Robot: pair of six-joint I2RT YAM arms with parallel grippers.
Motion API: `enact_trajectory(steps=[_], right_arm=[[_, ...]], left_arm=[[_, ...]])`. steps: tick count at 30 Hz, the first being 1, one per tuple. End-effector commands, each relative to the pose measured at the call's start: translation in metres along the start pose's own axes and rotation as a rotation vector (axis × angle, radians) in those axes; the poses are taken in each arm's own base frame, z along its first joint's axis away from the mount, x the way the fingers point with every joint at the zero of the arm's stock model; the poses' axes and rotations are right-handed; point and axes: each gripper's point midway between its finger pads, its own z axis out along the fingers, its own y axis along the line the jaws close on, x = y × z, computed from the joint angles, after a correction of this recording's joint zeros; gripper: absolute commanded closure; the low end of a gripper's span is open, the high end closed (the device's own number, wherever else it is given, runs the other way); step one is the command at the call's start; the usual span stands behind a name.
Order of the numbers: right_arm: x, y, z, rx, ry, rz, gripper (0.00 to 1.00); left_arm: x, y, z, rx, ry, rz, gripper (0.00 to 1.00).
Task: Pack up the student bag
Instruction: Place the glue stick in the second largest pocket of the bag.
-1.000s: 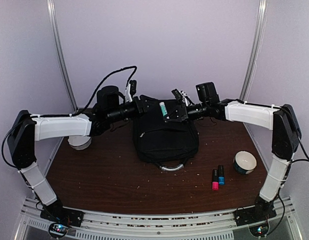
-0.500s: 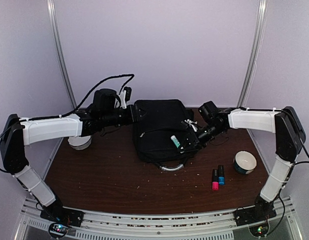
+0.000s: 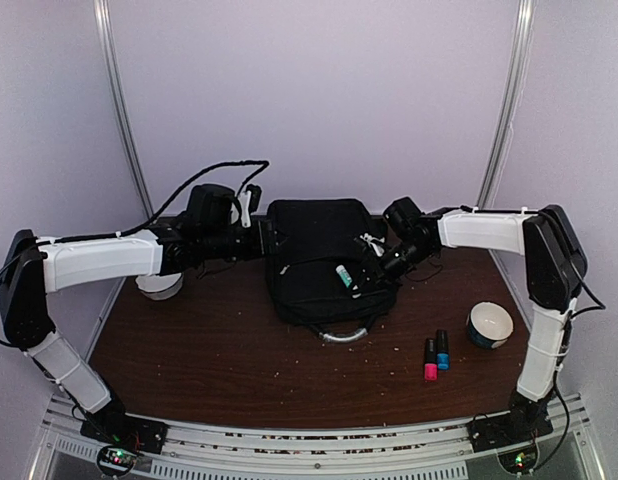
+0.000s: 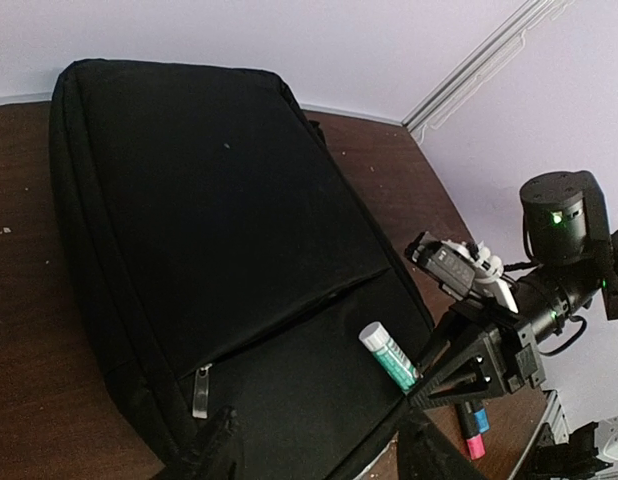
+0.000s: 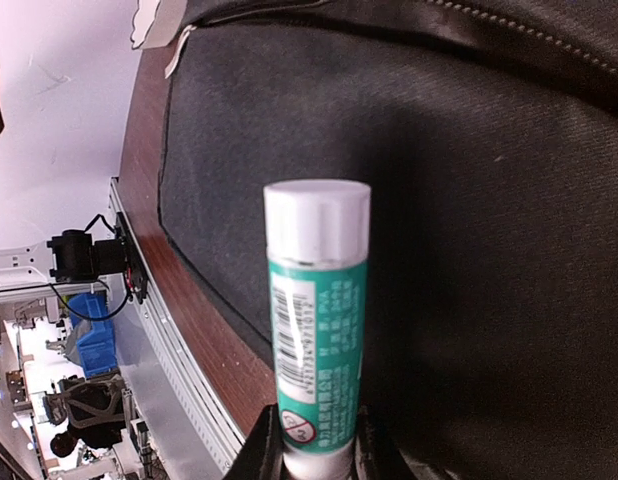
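The student bag lies flat at the far middle of the surface, between my two hands. My right hand pinches a green-and-white tube by its base and holds it just over the front pocket, not in it yet. My left hand is spread at the bag's left edge, gripping nothing I can see. The zip looks open, and I judge the packing barely begun. A pink bottle, a blue bottle and a bowl wait outside, to the right.
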Motion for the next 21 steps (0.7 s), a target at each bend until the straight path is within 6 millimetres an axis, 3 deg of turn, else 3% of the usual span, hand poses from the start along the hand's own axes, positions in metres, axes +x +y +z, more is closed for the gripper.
enact_trajectory(steps=[1,10,21], right_arm=[[-0.013,-0.018,-0.003,0.081,-0.005,0.030,0.88],[-0.044,-0.042,0.007,0.148,0.005,0.044,0.87],[-0.064,-0.045,0.009,0.128,-0.042,0.091,0.86]], left_arm=[[-0.011,-0.002,-0.011,-0.010,-0.028,0.033,0.45],[-0.012,-0.001,-0.011,-0.019,-0.024,0.035,0.45],[-0.015,-0.003,-0.011,-0.022,-0.019,0.030,0.46]])
